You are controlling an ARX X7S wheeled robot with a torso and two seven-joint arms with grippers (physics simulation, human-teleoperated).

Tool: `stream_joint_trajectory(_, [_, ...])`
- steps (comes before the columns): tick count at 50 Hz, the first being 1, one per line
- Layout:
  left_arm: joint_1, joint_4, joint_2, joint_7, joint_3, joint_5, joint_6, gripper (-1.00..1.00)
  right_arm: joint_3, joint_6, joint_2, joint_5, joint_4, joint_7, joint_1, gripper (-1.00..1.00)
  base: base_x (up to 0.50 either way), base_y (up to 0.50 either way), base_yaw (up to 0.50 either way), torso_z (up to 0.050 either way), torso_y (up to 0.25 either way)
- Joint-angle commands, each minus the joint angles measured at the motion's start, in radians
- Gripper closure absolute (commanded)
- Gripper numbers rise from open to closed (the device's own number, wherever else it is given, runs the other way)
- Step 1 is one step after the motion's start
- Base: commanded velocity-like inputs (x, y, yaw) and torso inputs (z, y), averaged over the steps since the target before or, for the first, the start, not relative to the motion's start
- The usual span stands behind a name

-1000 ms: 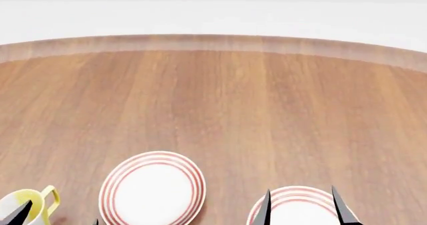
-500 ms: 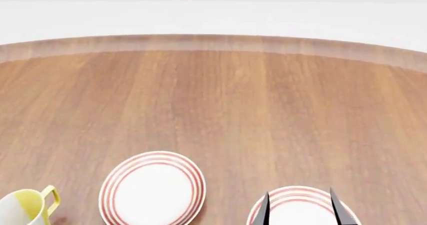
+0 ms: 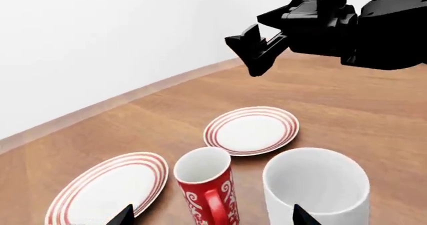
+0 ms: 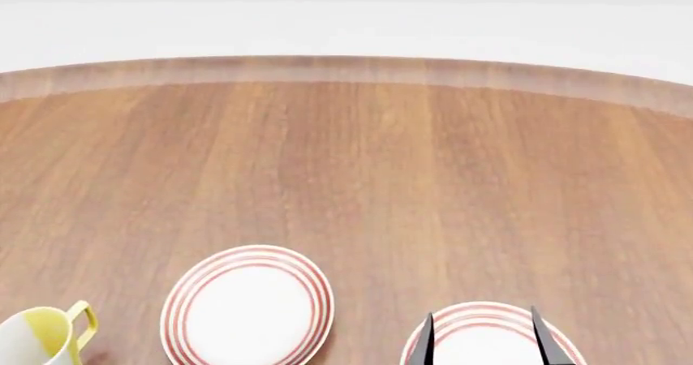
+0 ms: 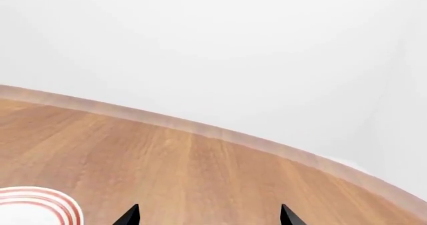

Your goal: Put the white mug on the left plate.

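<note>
The white mug [image 3: 317,185] stands upright on the wood table next to a red mug [image 3: 207,190], seen only in the left wrist view. My left gripper [image 3: 212,217] is open, its fingertips [image 3: 123,216] framing both mugs from the near side, holding nothing. The left plate [image 4: 247,307] [image 3: 107,187] lies bare beyond the red mug. My right gripper [image 4: 484,341] [image 5: 209,217] [image 3: 257,52] is open and empty, hovering over the right plate [image 4: 488,332] [image 3: 251,130].
A yellow and white mug with a white inside and yellow handle [image 4: 38,337] stands at the head view's lower left. The table's far rim [image 4: 346,69] curves in front of a white wall. Wide bare wood lies beyond the plates.
My left gripper's tip, in front of the yellow mug a second ago, has dropped out of the head view. The right fingertips have sunk slightly lower in that view.
</note>
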Motion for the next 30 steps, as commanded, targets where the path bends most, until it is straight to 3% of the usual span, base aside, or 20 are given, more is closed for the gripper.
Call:
stream_joint_trajectory(1, [0.004, -0.091, -0.016, 0.053, 0.037, 0.048, 0.079, -1.0, -0.01, 0.002, 0.002, 0.003, 0.001, 0.006, 0.006, -1.0, 0.0, 0.0, 0.0, 0.0, 0.0])
stream_joint_trajectory(30, [-0.153, -0.237, 0.0, 0.138, 0.122, 0.1, 0.059, -1.0, -0.026, 0.028, 0.013, 0.004, -0.03, 0.023, 0.018, -1.0, 0.0, 0.0, 0.0, 0.0, 0.0])
